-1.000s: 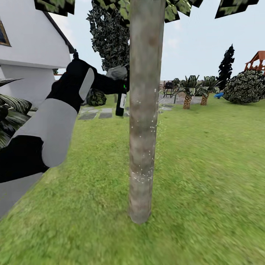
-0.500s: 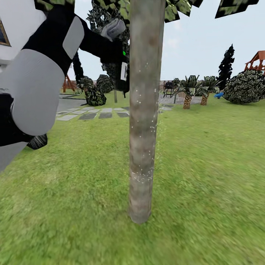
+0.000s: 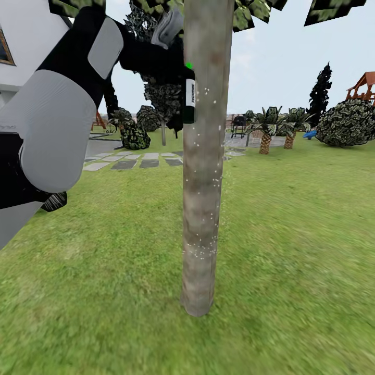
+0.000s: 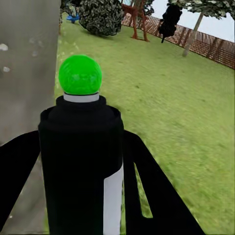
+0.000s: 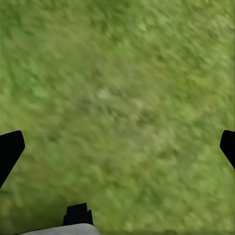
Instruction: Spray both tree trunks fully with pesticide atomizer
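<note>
A thick grey-brown tree trunk (image 3: 203, 172) rises from the lawn right in front of me, flecked with white droplets. My left arm is raised high beside it, and the left gripper (image 3: 178, 72) is shut on the pesticide atomizer (image 3: 189, 100), a black bottle with a white label and a green spot. The bottle hangs upright against the trunk's left edge. In the left wrist view the atomizer (image 4: 81, 166) stands between the black fingers (image 4: 147, 186), with the trunk (image 4: 24, 63) close beside it. My right gripper (image 5: 119, 147) is open over bare grass.
A white house (image 3: 31, 57) stands at the left, with stepping stones (image 3: 135, 162) behind the trunk. Short palms (image 3: 268, 130), a round shrub (image 3: 348, 122), a dark cypress (image 3: 319, 94) and a play tower (image 3: 364, 86) line the far right. A slat fence (image 4: 205, 46) bounds the lawn.
My left arm has lifted the atomizer from mid-trunk height to near the canopy and swung it right, up against the trunk. The camera and the tree have not shifted.
</note>
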